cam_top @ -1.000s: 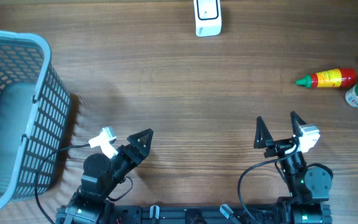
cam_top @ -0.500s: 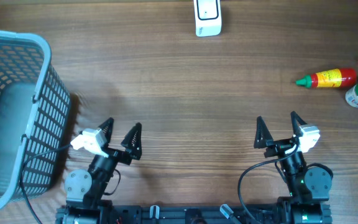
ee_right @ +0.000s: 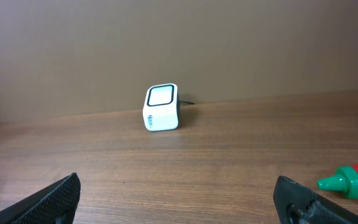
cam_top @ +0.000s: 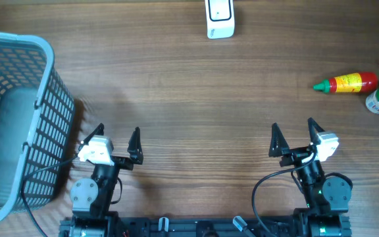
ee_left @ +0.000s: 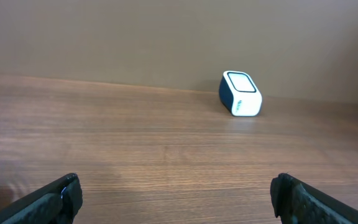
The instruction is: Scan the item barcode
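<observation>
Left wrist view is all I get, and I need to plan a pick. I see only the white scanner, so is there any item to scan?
Observer: Yes, a red sauce bottle lies on its side, ahead and to the right of the right gripper.
Operator: Anything on my left?
Observer: A grey-blue basket stands just left of the left gripper.
Operator: Is the right gripper free?
Observer: Its jaws are open, holding nothing.
</observation>
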